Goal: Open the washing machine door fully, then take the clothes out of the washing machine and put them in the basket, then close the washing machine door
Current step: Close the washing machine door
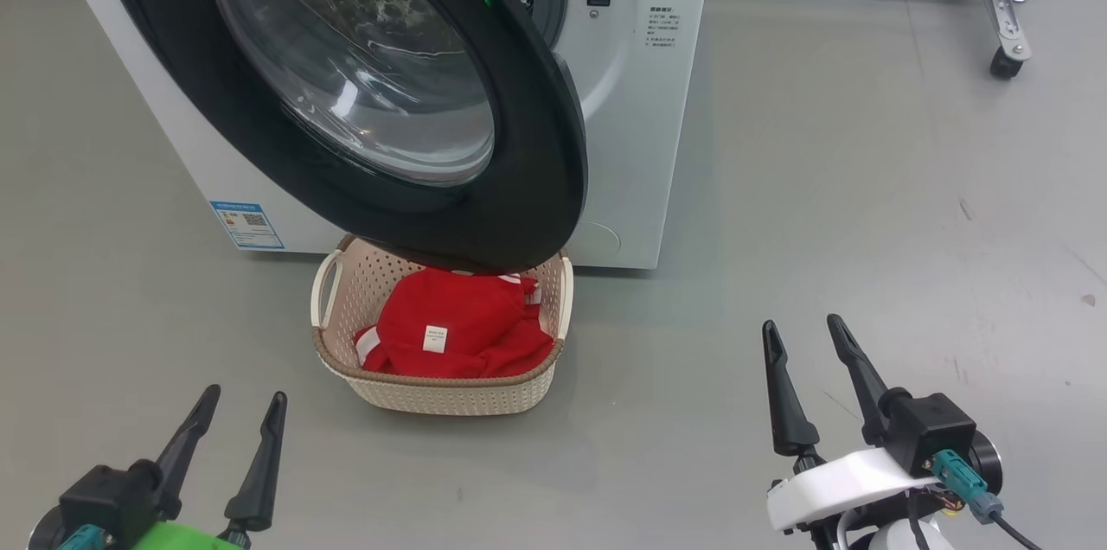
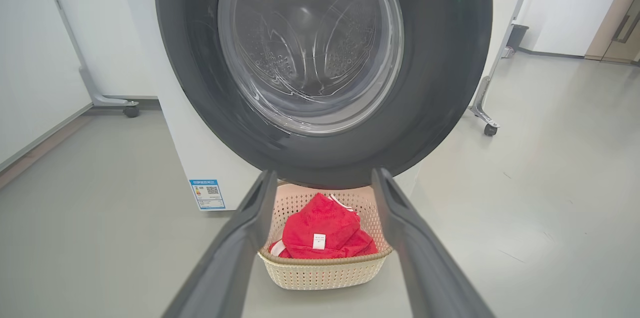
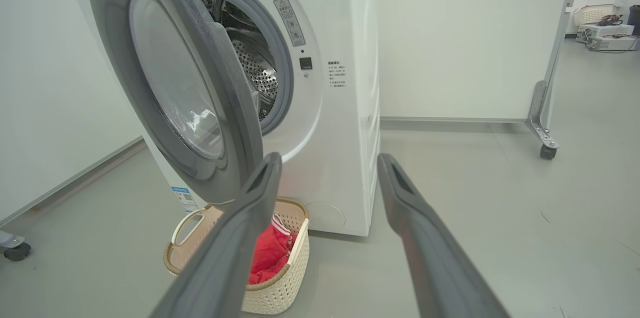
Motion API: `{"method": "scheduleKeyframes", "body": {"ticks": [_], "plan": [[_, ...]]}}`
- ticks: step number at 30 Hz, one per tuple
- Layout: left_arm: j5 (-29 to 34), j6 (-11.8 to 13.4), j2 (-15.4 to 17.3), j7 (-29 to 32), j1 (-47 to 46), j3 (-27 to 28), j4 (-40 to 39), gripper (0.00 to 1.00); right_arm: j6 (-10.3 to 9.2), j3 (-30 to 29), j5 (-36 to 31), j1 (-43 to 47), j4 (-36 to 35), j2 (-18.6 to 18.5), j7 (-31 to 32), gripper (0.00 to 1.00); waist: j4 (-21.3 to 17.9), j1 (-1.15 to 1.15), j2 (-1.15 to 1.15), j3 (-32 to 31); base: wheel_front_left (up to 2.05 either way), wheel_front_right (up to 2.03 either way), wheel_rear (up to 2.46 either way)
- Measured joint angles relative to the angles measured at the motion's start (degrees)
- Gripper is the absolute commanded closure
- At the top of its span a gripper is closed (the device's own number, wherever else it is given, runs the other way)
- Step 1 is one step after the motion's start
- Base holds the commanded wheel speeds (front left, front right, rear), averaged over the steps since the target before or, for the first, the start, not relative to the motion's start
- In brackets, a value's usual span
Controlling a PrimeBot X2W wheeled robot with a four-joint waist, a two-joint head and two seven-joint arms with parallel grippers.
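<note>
Left gripper [image 1: 245, 394]: jaws wide and holding nothing. Its two dark fingers rise from a green wrist cover at the lower left of the head view and lean slightly right. In the left wrist view they frame the basket [image 1: 450, 399], which stands near but untouched.

Right gripper [image 1: 802, 322]: jaws likewise wide and holding nothing. Its fingers lean slightly left from a white wrist housing with a teal plug [image 1: 960, 476] at the lower right. It hangs over bare floor [image 1: 865, 230], well apart from the basket.

The basket stands on the floor just in front of the washer [image 1: 640, 143]. The clothes [image 1: 467, 325] lie heaped inside it, red with a small white tag on top.

The door [image 1: 536, 187] stands partly open, and its black rim overhangs the basket's rear. In the right wrist view the steel drum [image 3: 257, 73] shows past the door's free edge.

A blue label [image 1: 246, 224] sits low on the washer's front, and a castered frame [image 1: 1006, 61] stands at the far right.
</note>
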Motion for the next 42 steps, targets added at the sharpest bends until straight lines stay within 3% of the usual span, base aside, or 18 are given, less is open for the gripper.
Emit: {"method": "scheduleKeyframes", "body": {"ticks": [18,42], "plan": [[3.09,-0.01,-4.59,0.04,-0.7,3.25,-2.47,0.0,-0.16,-0.48,0.0,0.0,-0.01,0.0,0.0,0.0,-0.58,0.0,0.0,0.66,0.0,0.0,0.0],[4.33,-0.01,-5.58,0.03,-0.66,4.5,-3.34,0.0,-0.16,-0.14,0.0,-0.02,0.0,0.0,0.0,0.0,-1.57,0.0,0.0,0.81,0.0,0.0,0.0]]}}
